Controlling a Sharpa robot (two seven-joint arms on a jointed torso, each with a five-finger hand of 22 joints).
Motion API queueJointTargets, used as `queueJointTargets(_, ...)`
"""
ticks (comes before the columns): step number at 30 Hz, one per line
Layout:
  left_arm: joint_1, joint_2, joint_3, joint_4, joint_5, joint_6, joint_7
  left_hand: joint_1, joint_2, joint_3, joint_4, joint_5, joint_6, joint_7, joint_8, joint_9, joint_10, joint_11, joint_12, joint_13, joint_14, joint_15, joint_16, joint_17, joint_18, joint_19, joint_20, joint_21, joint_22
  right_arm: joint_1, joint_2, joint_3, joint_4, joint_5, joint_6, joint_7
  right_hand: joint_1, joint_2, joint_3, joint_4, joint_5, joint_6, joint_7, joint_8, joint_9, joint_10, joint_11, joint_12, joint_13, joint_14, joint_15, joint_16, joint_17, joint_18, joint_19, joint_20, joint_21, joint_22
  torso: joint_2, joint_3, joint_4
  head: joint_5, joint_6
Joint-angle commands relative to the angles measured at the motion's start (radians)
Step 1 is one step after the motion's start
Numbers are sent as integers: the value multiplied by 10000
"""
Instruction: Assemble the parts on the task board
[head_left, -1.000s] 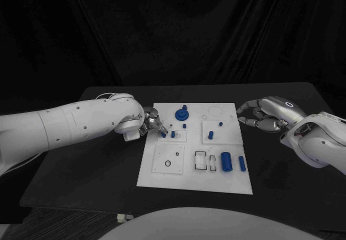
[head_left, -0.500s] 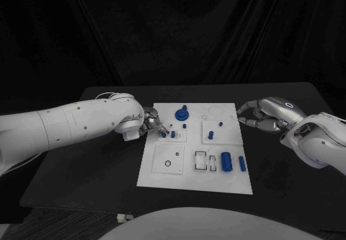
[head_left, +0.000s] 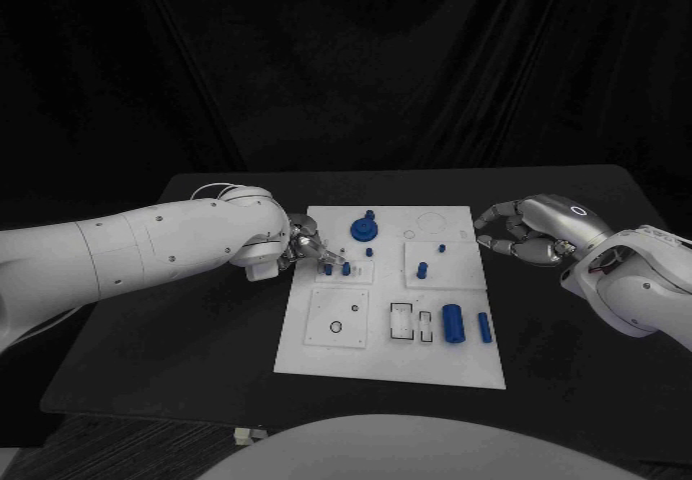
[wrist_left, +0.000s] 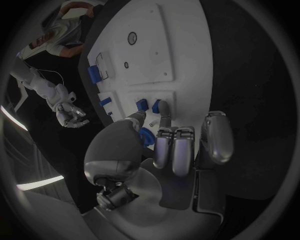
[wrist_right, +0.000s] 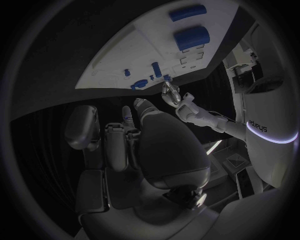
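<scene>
Blue peg (head_left: 329, 268) by L hand (head_left: 300, 247)

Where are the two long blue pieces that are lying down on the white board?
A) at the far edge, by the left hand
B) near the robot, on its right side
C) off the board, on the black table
B: the two long blue pieces lie flat on the task board, in its near part on the robot's right side, away from both the left hand and the right hand.
</scene>
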Motion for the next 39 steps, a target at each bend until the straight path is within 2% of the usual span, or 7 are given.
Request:
queueJointTargets(1,-141,-22,-91,-14,-239,249,-224,-175,13,-234,130,-65,-40,54,90,105,1044,35,29,2628,1020,62,26,2630,76,15,77,-47,1077,-26,-2,6,-1,-56,60,-142,50,-42,72,-3,52,-28,17,-35,-17,1030,54,-66,2602,722,63,-35,1311,194,-67,-3,-50,1308,-1,1,0,-10,-1)
queueJointTargets(23,-46,-650,-84,489,-508,-3020,2827,286,303,-1684,917,904,-607,-59,1359,1413,1044,-67,29,2628,1020,-32,26,2630,12,221,-17,155,1339,-21,-142,8,106,-56,-92,-126,47,-53,99,-10,65,-26,18,-43,-33,1026,59,-69,2597,714,65,-64,1281,202,-79,-2,-107,1294,-23,4,-12,-49,-1)
queueJointTargets(29,267,-849,-83,492,-941,-4603,5798,2537,128,-1873,645,2240,-3360,768,416,872,1044,586,29,2628,-327,577,-1625,1388,271,-1104,395,-1601,803,61,-295,9,255,-56,-382,-29,58,-52,117,-21,83,8,11,-28,-31,1030,61,-66,2602,720,66,-42,1305,194,-65,-2,-73,1304,-33,7,-10,-90,-1)
queueJointTargets(33,396,-769,-83,314,-2738,-5288,7256,4986,-15,-1397,-85,922,-4504,780,216,24,-2031,828,-2455,1466,-5164,958,-5763,-1499,365,-2593,665,-2637,835,121,-350,9,355,-56,-654,122,61,-53,128,-26,95,46,8,-10,-28,1030,62,-66,2602,727,66,-24,1326,189,-55,-2,-51,1310,-1,-4,-10,-86,-1)
queueJointTargets(34,408,-725,-83,265,-3313,-5312,7341,5090,-33,-1349,-57,583,-4544,668,288,-62,-2719,820,-3038,1197,-4815,938,-5453,-1378,359,-2526,681,-2512,913,127,-353,9,366,-49,-685,152,62,-55,134,-29,103,71,5,2,-26,1030,61,-66,2602,730,66,-16,1334,186,-47,-2,-35,1315,9,-10,-6,-83,-1)
queueJointTargets(36,417,-591,-84,140,-4726,-5286,7397,4987,-571,-1427,389,289,-5640,-328,104,-611,-9633,954,-8650,-1375,-2870,984,-3863,-527,226,-1614,750,-1402,1309,136,-344,9,370,2,-726,223,61,-58,137,-30,107,87,2,9,-24,1030,63,-66,2602,733,66,-7,1344,183,-41,-2,-21,1319,28,-19,-1,-79,-1)
queueJointTargets(39,376,-390,-85,-29,-6020,-5084,7355,5561,-879,-936,740,233,-5473,-461,200,-2269,-9458,816,-10334,-3847,-2538,742,-3989,-1038,199,-1081,737,-982,1429,137,-320,9,352,62,-736,289,64,-59,145,-35,118,113,-3,20,-23,1030,69,-66,2602,737,68,3,1354,179,-31,-2,-2,1325,45,-35,3,-89,-1)
